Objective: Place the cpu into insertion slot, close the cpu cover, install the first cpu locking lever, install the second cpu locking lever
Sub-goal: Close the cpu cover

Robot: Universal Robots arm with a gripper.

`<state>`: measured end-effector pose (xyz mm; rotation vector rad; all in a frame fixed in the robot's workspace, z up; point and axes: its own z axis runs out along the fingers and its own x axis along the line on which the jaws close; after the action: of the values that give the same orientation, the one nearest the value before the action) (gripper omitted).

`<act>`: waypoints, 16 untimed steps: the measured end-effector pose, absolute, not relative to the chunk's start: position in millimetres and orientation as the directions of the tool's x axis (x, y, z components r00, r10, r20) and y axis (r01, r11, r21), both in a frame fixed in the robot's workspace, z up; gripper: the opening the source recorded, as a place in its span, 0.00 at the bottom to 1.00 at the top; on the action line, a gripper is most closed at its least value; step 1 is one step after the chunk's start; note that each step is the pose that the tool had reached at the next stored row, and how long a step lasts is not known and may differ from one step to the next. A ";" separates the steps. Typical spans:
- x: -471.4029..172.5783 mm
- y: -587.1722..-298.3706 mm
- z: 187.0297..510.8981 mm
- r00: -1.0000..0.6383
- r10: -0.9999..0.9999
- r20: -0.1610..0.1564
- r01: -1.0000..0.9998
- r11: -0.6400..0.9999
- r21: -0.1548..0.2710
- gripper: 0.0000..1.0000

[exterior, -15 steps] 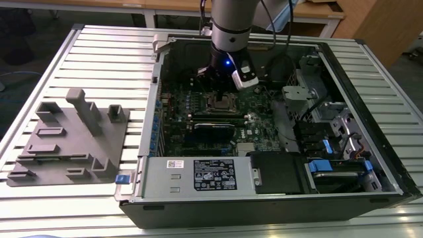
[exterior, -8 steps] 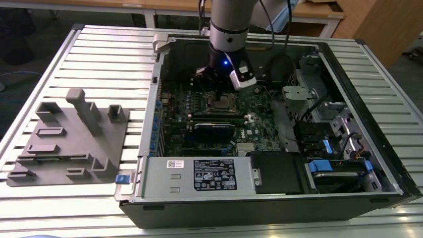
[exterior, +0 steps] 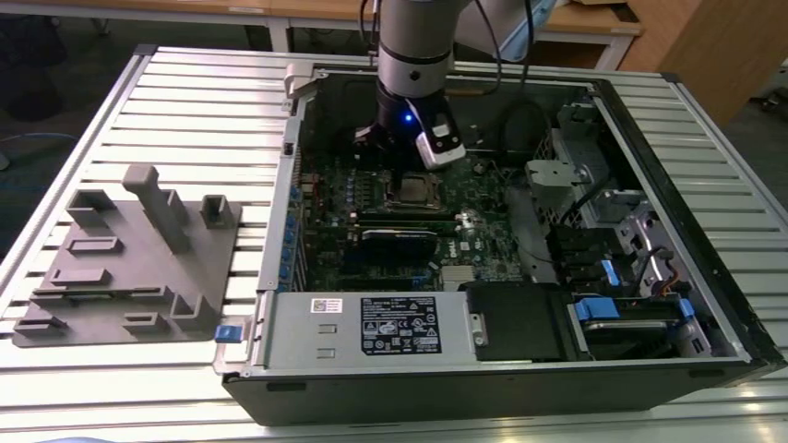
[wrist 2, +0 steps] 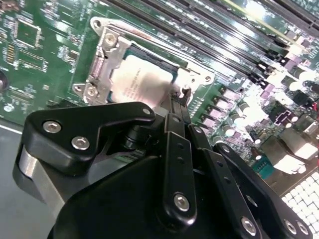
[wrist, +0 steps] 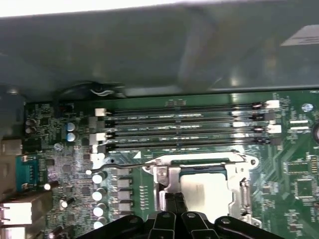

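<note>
Fingertips of the gripper [exterior: 397, 168] hung low over the green motherboard [exterior: 327, 258] in the exterior view, with the arm reaching straight down into the open computer case [exterior: 493, 374]. Just beneath them on the motherboard sat the cpu [exterior: 412, 192], a small pale square framed by the cpu cover [exterior: 391, 197]. A silver power supply box [exterior: 369, 328] lay at the motherboard's near edge. A grey fixture [exterior: 124, 258] rested on the slatted table [exterior: 185, 101], well apart from the motherboard toward the exterior view's left.

In the second wrist view, the cpu [wrist 2: 142, 79] lay seated in the insertion slot [wrist 2: 157, 54] on the motherboard [wrist 2: 40, 50], its silvery face showing through the window of the cpu cover [wrist 2: 107, 55]. That cover lay flat around the chip's edges. The gripper [wrist 2: 179, 102] had its two black fingers pressed together, their tips at the cover's edge. They pinched nothing. Long memory slots [wrist 2: 209, 35] ran across the motherboard just beyond the cover.

In the first wrist view, the closed fingertips of the gripper [wrist: 175, 206] met at the rim of the cpu cover [wrist: 164, 177], beside the cpu [wrist: 204, 191]. A thin metal lever [wrist: 134, 160] lay along the motherboard [wrist: 294, 164] between the cover and the memory slots [wrist: 184, 124].
</note>
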<state>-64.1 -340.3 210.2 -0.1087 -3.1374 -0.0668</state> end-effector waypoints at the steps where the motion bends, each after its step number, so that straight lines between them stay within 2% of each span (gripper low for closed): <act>1: -64.6 -340.3 209.2 -0.998 0.069 0.003 0.069 0.997 0.042 0.11; 16: -69.6 -340.3 201.6 -0.998 0.069 0.003 0.069 0.997 0.042 0.11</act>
<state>-69.6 -340.3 201.6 -0.1087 -3.1374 -0.0668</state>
